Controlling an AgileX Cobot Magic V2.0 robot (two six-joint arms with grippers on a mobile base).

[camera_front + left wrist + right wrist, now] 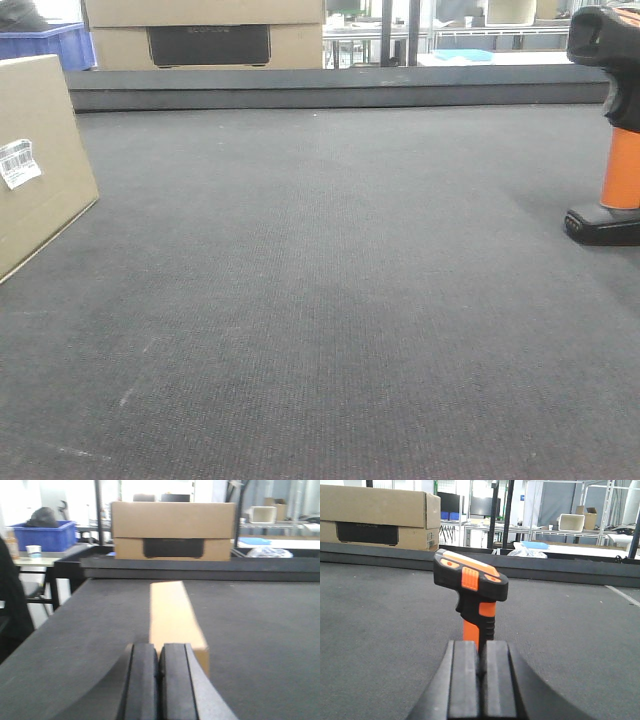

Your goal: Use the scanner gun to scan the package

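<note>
L end effector: pads pressed together, nothing between them. It sits low over the desk, just behind the near end of the package. From this view the package shows edge-on as a narrow tan strip running away from the pads toward the desk's far rim.

R end effector: pads together, nothing clamped. The scanner gun stands upright directly ahead of it; whether pads and handle touch cannot be told. Gun config: black head w/ orange top panel, orange handle below.

Front view: package at far left of the dark grey desk, standing on edge, broad face w/ white barcode label turned toward the desk centre. Scanner gun at far right, resting on its black base. The two are well apart.

Beyond the far rim: large cardboard box w/ dark panel; blue bin to its left.
</note>
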